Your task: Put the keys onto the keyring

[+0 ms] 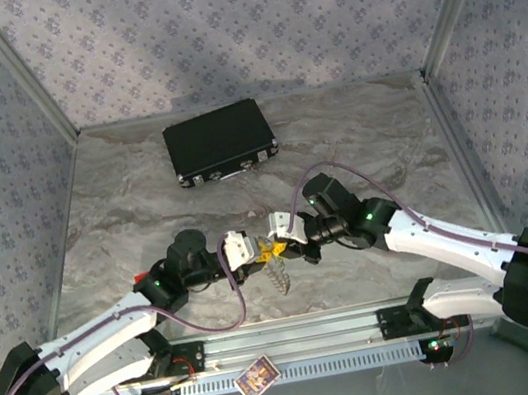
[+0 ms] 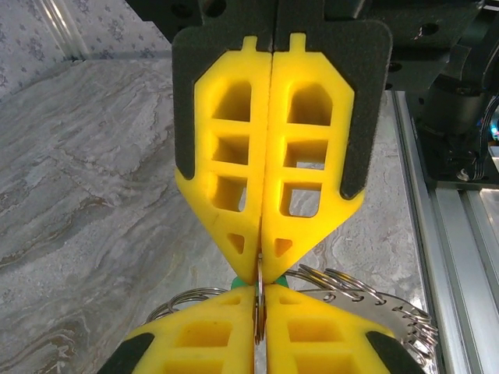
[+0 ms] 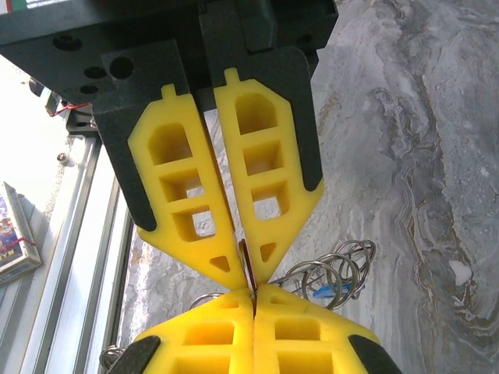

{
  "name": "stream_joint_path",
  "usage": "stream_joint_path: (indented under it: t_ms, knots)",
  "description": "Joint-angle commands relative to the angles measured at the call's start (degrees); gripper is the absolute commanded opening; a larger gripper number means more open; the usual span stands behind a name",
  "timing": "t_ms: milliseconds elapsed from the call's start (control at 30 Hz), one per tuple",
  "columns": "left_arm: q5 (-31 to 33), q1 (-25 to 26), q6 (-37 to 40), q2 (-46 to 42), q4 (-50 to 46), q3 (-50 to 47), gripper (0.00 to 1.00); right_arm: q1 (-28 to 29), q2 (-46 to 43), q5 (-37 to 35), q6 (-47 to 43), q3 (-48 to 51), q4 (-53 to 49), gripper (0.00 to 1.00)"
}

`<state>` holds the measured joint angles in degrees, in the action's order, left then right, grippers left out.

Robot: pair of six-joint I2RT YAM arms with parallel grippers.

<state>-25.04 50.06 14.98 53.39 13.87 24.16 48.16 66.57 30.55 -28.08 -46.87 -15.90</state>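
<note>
Above the near middle of the worktop (image 1: 126,221), finds the left fingers (image 2: 274,302) and right fingers (image 3: 267,302) meeting tip to tip. Notes the right pair pressed flat together and the left pair slightly parted, each pinching a thin metal edge, apparently the keyring (image 2: 374,304) itself, seen edge-on at the seam. Places its fanned loops just beside the tips, long axis trailing toward the arm bases. Spots the green key (image 2: 238,280) tucked against the tips and the blue key (image 3: 320,292) among the loops. Judges neither arm nearer; rates any threading as dependent on the ring's plane lining up with the seam.
</note>
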Motion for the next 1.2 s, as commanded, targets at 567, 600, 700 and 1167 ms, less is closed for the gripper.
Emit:
stream_joint_path:
  t_ms: [567,600,700,1167]
  knots:
    - [0.7,0.5,-1.8,0.7,1.6,-0.8,0.17,2.2,1.5,-1.8,-2.6,-2.7,-6.3,0.00]
    - [0.8,0.5,-1.8,0.9,1.2,-0.7,0.16,2.4,1.8,-2.6,-3.0,-3.1,-7.3,0.00]
    - [1.3,0.5,-1.8,0.9,0.2,-0.1,0.14,3.2,2.6,-4.9,-4.0,-4.8,-10.0,0.00]
    - [0.0,0.5,-3.5,-0.5,6.7,-2.5,0.00,1.8,-0.3,-3.2,-0.8,-3.2,-6.2,0.31]
